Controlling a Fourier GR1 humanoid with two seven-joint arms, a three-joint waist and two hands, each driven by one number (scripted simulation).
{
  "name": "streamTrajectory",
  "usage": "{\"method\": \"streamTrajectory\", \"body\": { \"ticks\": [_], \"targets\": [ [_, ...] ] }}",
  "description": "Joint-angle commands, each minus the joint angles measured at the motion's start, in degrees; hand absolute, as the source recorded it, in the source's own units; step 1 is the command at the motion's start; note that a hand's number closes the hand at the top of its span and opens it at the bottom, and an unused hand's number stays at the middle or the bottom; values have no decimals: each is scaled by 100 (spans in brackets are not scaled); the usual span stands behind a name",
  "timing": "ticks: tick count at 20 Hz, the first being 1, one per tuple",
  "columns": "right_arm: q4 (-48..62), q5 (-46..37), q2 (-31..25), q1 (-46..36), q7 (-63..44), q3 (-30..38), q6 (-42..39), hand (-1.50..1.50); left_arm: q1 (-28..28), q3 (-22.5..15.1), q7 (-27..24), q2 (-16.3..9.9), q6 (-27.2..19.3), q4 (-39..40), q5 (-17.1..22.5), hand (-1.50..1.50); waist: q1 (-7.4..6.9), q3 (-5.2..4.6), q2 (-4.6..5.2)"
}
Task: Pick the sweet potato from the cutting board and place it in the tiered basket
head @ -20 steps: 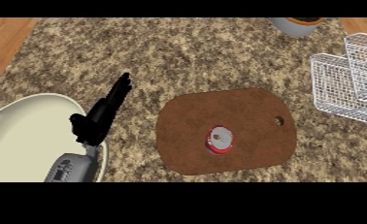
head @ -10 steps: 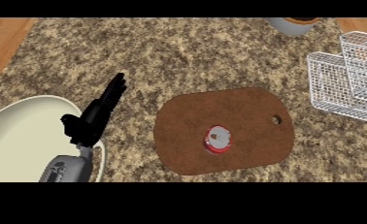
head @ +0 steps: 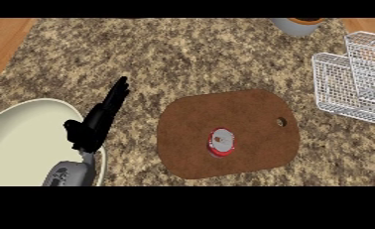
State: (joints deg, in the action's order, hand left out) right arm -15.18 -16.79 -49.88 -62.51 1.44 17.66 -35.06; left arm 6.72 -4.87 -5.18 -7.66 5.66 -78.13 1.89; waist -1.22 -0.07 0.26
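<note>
A small red and pale round piece, the sweet potato [head: 221, 142], lies near the middle of the brown cutting board [head: 249, 111] on the speckled counter. The white wire tiered basket [head: 345, 79] stands at the right edge, partly cut off. My left hand [head: 99, 119] rises at the lower left with straight fingers pointing up and away, well left of the board and touching nothing. The right hand does not show.
A large cream plate [head: 33, 129] fills the lower left corner behind my left forearm. A grey pot [head: 296, 25] with an orange inside sits at the top right. Wooden floor shows at the top left corner.
The whole scene has slid slightly leftward in view; the basket shows more at the right. My left hand sits a little lower, still open.
</note>
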Motion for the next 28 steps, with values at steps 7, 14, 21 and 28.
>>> {"method": "streamTrajectory", "body": {
  "ticks": [7,14,21,28],
  "targets": [
    [310,818,-448,-268,-1052,828,55,-150,364,43,318,96,-99,77,-70,0,52,11,11],
    [12,725,-1092,440,-207,1078,1958,-150,65,-2,122,124,-87,-71,-78,0,51,25,48],
    [540,1429,-1992,773,104,2014,2050,-150,-16,-32,-6,126,-64,-102,-121,0,-43,52,94],
    [898,1847,-2857,1795,627,2510,1004,-150,-32,170,-32,34,19,4,37,0,178,81,78]
  ]
}}
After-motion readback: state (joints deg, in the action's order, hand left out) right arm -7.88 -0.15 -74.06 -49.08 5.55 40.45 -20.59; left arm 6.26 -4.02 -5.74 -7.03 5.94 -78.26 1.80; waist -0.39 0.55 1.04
